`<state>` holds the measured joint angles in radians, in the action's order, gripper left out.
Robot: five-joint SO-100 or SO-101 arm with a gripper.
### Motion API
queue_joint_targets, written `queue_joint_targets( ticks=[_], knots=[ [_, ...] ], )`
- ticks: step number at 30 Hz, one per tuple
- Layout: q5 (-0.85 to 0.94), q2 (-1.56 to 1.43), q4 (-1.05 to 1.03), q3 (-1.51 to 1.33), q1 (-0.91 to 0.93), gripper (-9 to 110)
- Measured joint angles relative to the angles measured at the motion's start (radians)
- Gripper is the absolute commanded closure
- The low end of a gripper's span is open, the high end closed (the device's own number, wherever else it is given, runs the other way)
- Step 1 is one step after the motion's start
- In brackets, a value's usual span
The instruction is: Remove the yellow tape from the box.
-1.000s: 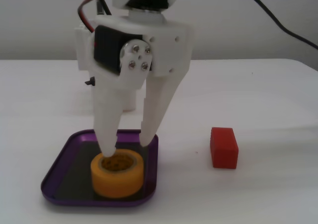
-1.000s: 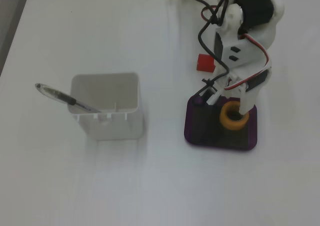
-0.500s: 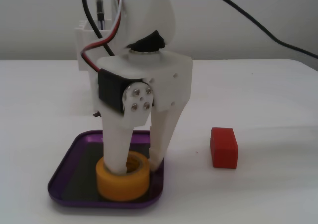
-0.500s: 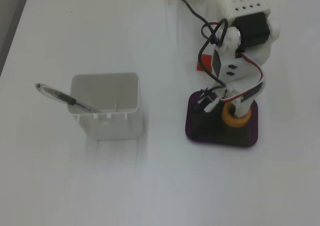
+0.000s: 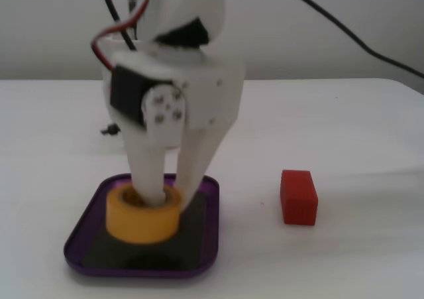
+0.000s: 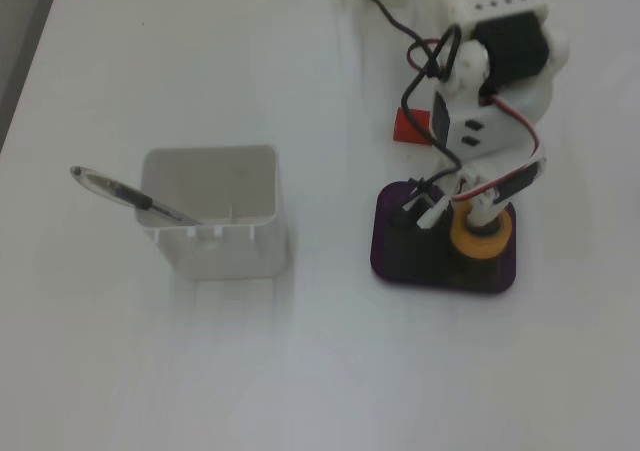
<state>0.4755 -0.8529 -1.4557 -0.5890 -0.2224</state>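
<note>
Pincer (image 5: pixel 165 196) closed on the wall of the yellow tape (image 5: pixel 142 214): one white finger (image 5: pixel 150 176) down inside the hollow core, the other just outside the roll on its right side in the low fixed view, wall of the roll pinched between. Narrow gap, no wider than that wall. Slightly blurred there, so exact contact of the outer finger hard to confirm.

Left to right in the low fixed view: purple box (image 5: pixel 81 229) at lower left, with the roll over its rear-left part, core axis upright, and the dark box floor showing in front of it. Seems lifted just clear of the floor, though no actual gap beneath the roll can be made out. Then, well apart to the right, a small red block (image 5: pixel 297 197) on the bare white table (image 5: pixel 358 146).

From the high fixed view, left to right: a pen (image 6: pixel 125 197) leaning on a tall white container (image 6: pixel 215 221), then the box (image 6: pixel 393 256) with the tape (image 6: pixel 480 238) on its right half, directly beneath the gripper (image 6: pixel 478 214), red block (image 6: pixel 410 127) just behind.

Relation that matters: roll directly under and around the pincer, low rim on every side. Calls for a straight rise to clear the rim before any sideways carry; grip on one wall only, so tilting or slipping a fair risk.
</note>
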Motion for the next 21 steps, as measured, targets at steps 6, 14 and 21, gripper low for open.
queue_joint_targets(
  ticks=[6, 14, 21],
  knots=[
    [-0.026, -0.129, -0.218, 0.179, 0.023, 102],
    [-0.110, -0.416, -0.241, -0.124, 0.250, 102],
    [-0.109, -0.713, -0.025, -0.689, 0.336, 102]
  ],
)
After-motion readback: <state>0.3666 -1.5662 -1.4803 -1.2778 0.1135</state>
